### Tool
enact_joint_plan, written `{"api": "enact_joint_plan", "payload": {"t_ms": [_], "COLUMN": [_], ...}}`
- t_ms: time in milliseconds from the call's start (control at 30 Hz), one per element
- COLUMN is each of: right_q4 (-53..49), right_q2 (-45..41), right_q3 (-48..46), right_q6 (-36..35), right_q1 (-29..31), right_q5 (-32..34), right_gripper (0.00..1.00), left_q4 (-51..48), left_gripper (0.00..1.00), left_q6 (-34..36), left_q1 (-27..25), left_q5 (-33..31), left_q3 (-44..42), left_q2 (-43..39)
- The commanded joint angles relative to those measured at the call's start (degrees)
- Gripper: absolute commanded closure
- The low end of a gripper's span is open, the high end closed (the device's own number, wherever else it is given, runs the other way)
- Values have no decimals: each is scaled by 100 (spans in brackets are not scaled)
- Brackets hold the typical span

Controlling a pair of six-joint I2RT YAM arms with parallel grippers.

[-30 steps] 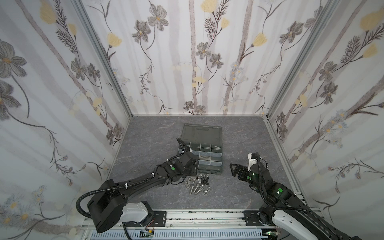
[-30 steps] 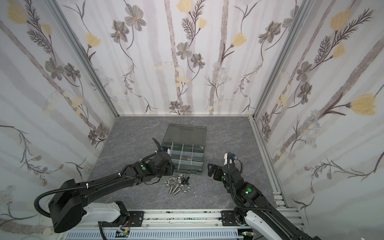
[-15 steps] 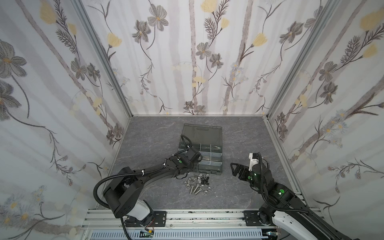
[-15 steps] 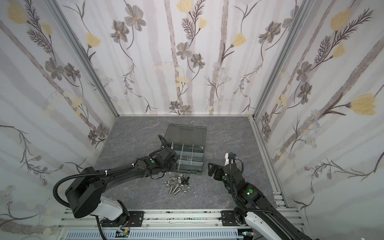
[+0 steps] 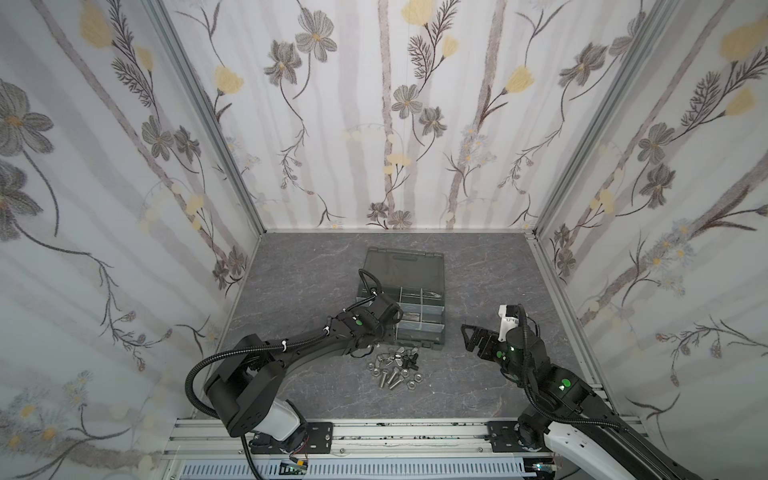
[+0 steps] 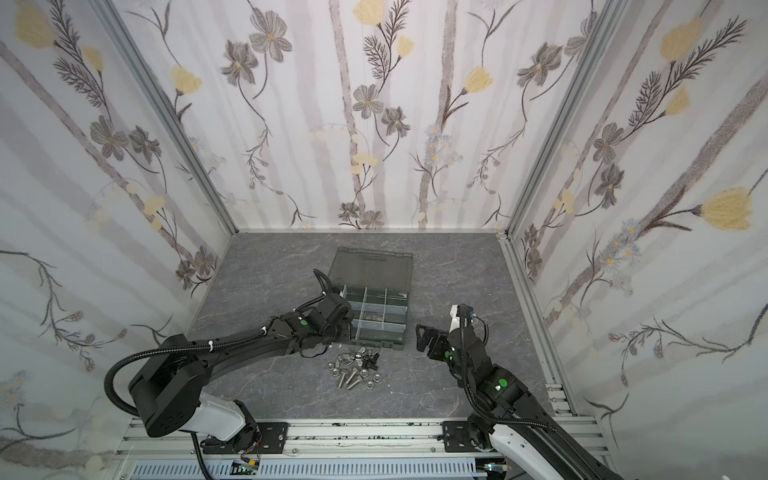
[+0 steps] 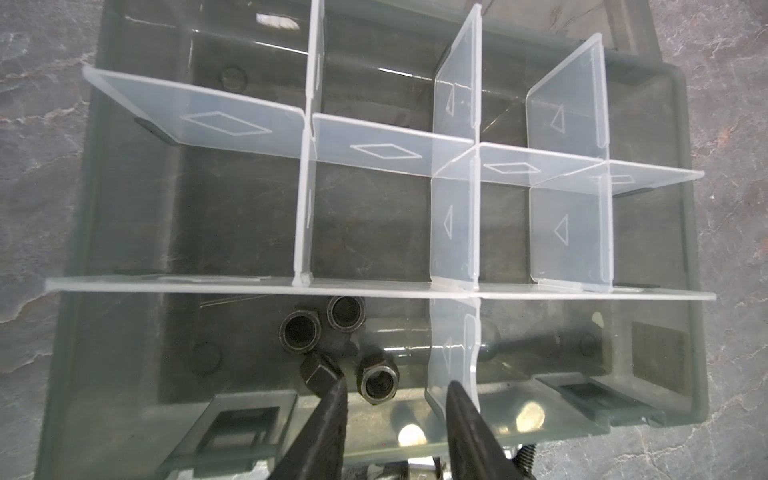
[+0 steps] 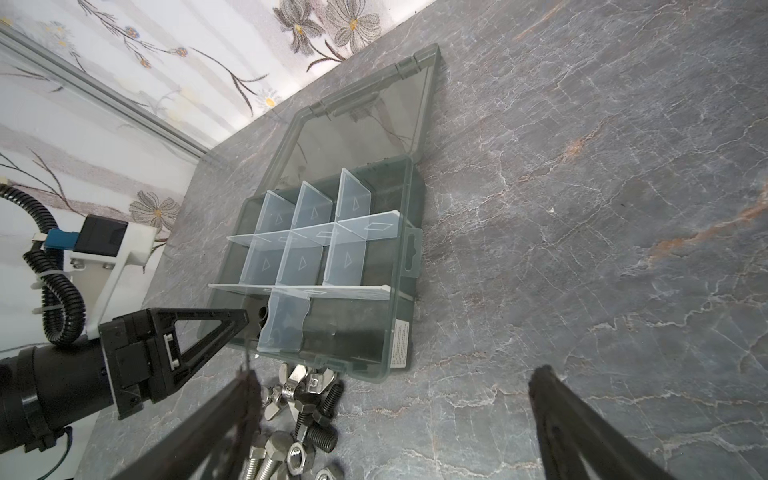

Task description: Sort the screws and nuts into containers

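Observation:
The open dark grey organiser case [image 5: 420, 331] [image 6: 380, 332] lies mid-table, and pale dividers split it into containers. My left gripper [image 7: 397, 388] [image 5: 392, 323] hangs over the front left container with its jaws apart and nothing held. Several black nuts [image 7: 300, 332] lie on that container's floor, one nut [image 7: 378, 383] just below my fingertips. In front of the case sits a loose pile [image 5: 394, 370] [image 6: 355, 370] of silver screws [image 8: 266, 457], black screws [image 8: 320, 419], hex nuts [image 8: 297, 457] and wing nuts [image 8: 299, 380]. My right gripper [image 8: 395, 376] [image 5: 466, 337] is wide open and empty, to the right of the pile.
The case's smoky lid [image 5: 403, 266] lies flat behind the containers, towards the back wall. Flowered walls close off three sides of the grey stone-patterned table [image 5: 299, 274]. An aluminium rail [image 5: 390, 432] runs along the front edge.
My left arm has moved from beside the pile to over the case's front left container, and its jaws have parted. A black nut now lies below them. The right arm has not moved.

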Motion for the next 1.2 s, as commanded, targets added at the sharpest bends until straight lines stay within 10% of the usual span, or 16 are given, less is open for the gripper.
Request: {"api": "enact_joint_plan", "payload": {"t_ms": [0,600,1167], "right_q4": [-42,-169,475], "right_q2": [-19,348,2362], "right_q3": [73,172,704], "right_q6": [-95,-331,707], "right_q1": [6,476,2751], "right_q5": [26,0,1125], "right_gripper": [0,2,3], "left_q4": [120,288,355], "left_gripper": [57,52,51], "left_q6": [-110,-338,-293], "left_q1": [3,9,9], "left_q5": [-215,-655,-760], "left_q3": [-21,-737,-1393], "left_q2": [-111,-1259,-2184]}}
